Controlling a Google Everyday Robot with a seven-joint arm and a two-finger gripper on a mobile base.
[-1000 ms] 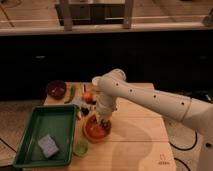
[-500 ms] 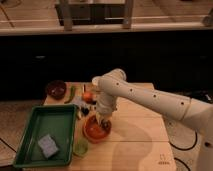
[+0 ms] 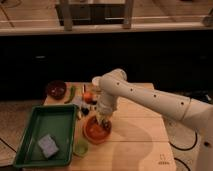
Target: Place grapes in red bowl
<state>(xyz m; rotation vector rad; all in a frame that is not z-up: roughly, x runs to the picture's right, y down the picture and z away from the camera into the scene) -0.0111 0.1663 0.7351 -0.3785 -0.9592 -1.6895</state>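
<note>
Gripper [image 3: 103, 120] low over red bowl [image 3: 96, 131], mid table [image 3: 140, 135].
I can't tell if dark bits [image 3: 86, 108] just far-left of bowl are the grapes. Orange fruit [image 3: 88, 96] beyond them, green tray [image 3: 35, 125] left, green cup [image 3: 80, 147] near-left. Gripper shut; can't tell contents.

Your gripper [image 3: 103, 120] hangs just over the round orange-red bowl [image 3: 94, 134], and its white arm [image 3: 150, 100] bars the approach from the right rear. The green rectangular tray [image 3: 50, 122] and small green cup [image 3: 81, 147] crowd the bowl's left side. You can pass over the pale wooden worktop [image 3: 142, 140] at the right front.
</note>
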